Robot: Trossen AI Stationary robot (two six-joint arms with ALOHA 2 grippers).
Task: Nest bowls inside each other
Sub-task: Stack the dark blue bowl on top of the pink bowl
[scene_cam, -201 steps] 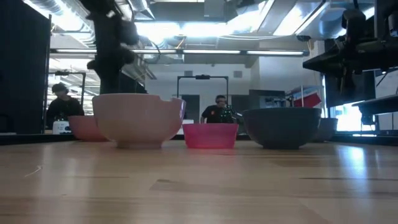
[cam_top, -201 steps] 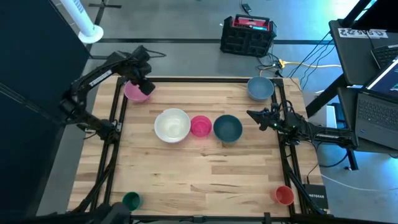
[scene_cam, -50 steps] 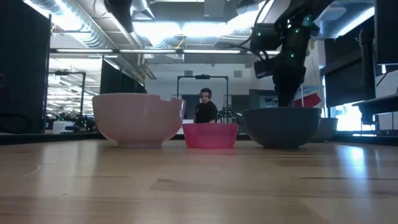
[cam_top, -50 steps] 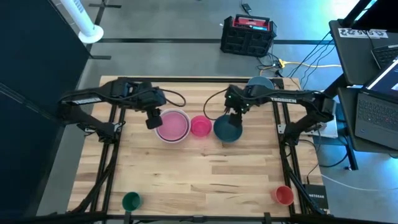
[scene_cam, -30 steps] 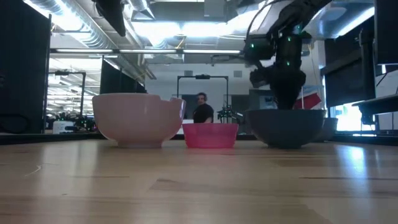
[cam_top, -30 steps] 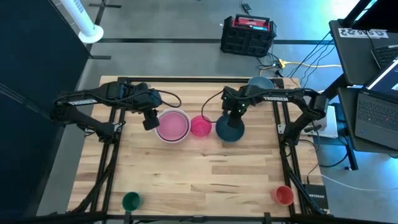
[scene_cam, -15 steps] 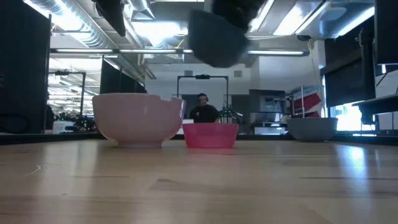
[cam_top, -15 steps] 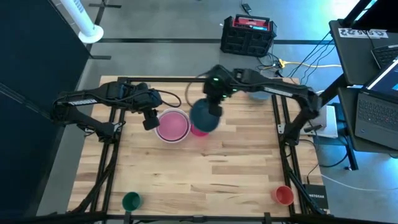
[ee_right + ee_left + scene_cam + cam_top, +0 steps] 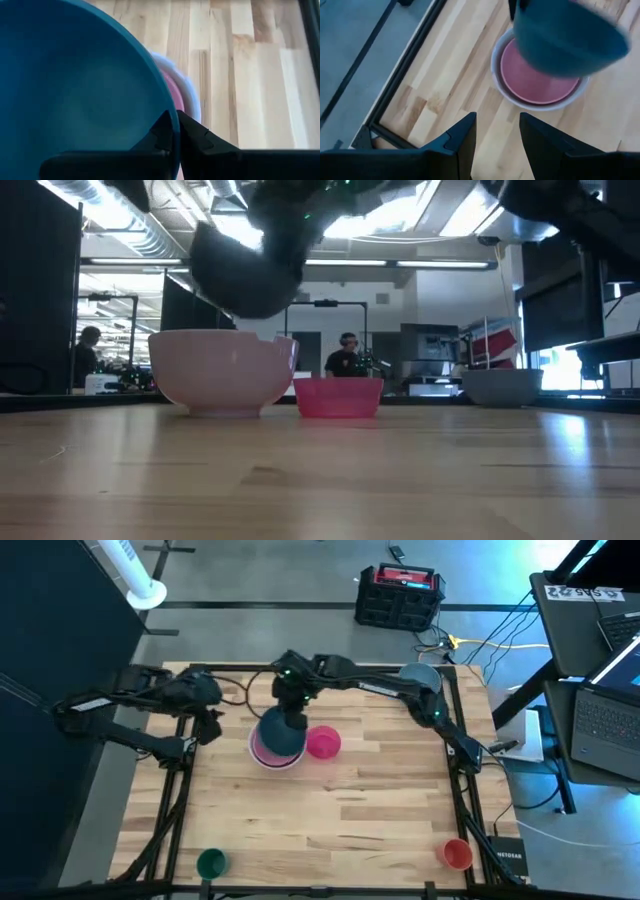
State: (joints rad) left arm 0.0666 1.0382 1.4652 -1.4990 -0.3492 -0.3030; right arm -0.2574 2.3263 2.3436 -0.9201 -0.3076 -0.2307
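While pinching its rim, the right pincer [image 9: 176, 131] holds the dark teal bowl [image 9: 279, 730] aloft.

Seven bowls, two arms, one table.

Counted around the white bowl [image 9: 262, 752]: one pink bowl [image 9: 262, 747] inside it, one dark teal bowl [image 9: 281, 730] above it, one magenta bowl [image 9: 323, 742] just beside it, and one grey-blue bowl [image 9: 420, 679], one green bowl [image 9: 211, 863] and one orange-red bowl [image 9: 456, 854] well apart on the table [image 9: 330, 810].

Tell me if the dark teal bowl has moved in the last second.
Yes. The dark teal bowl, pinched by the right gripper, went left past the magenta bowl, over the white bowl.
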